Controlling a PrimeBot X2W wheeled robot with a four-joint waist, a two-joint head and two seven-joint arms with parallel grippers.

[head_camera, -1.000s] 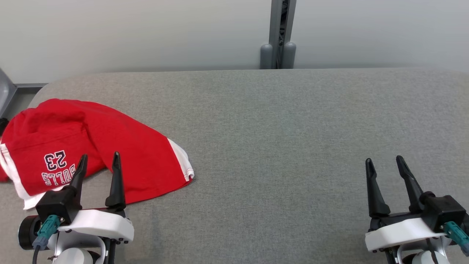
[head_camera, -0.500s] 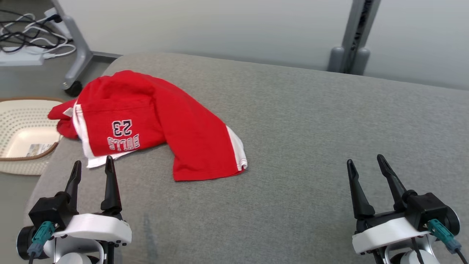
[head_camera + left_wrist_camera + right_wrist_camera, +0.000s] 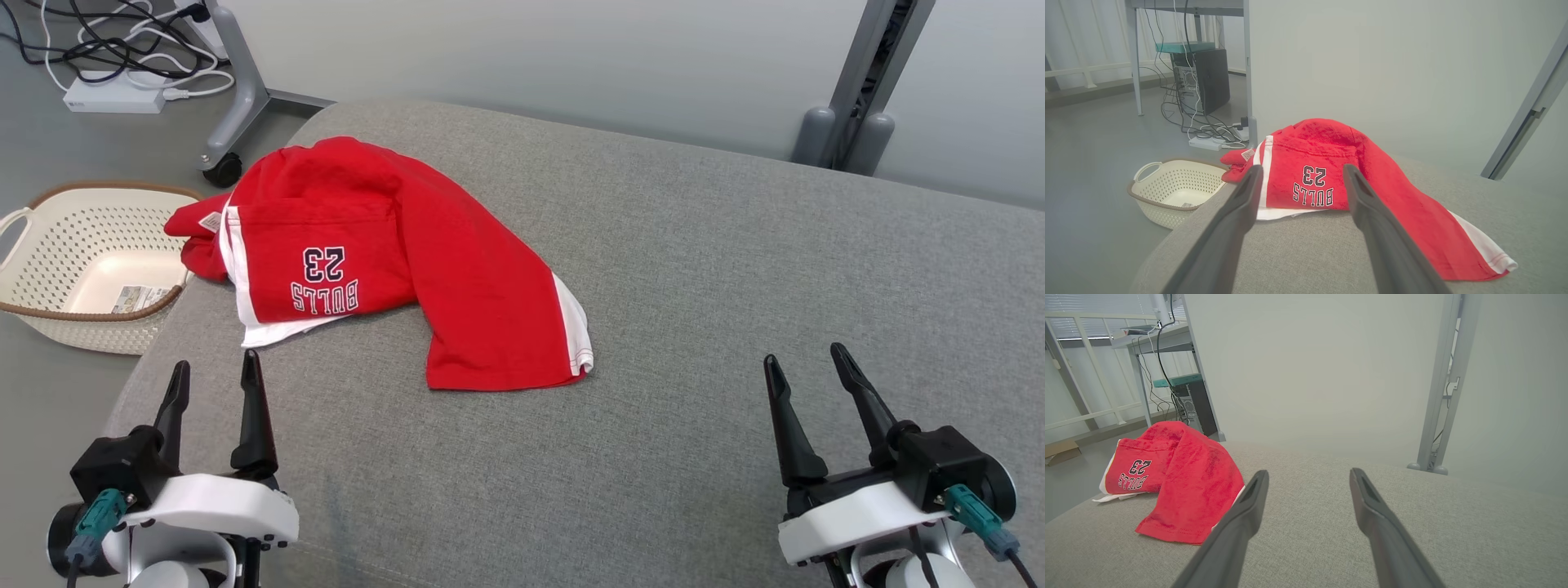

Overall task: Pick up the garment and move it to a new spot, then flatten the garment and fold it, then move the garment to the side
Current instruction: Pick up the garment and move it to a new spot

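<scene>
The garment (image 3: 392, 253) is a pair of red shorts with white trim and "BULLS 23" lettering, lying crumpled at the far left corner of the grey padded table (image 3: 694, 269). One end hangs a little over the table's left edge. My left gripper (image 3: 214, 374) stands open near the front left edge, short of the garment, with nothing between its fingers. In the left wrist view the garment (image 3: 1331, 179) lies just beyond the open fingers. My right gripper (image 3: 804, 366) is open over bare table at the front right; its wrist view has the garment (image 3: 1180, 477) off to the left.
A cream perforated basket (image 3: 57, 245) sits on the floor left of the table, just below the garment's overhang. Cables and a power strip (image 3: 114, 96) lie on the floor beyond it, beside a wheeled stand leg (image 3: 233, 122). A grey post (image 3: 857, 98) stands behind the table.
The head camera has turned left, so the whole picture has shifted right and the basket and floor have come into sight. Both grippers stay open; the garment lies as before.
</scene>
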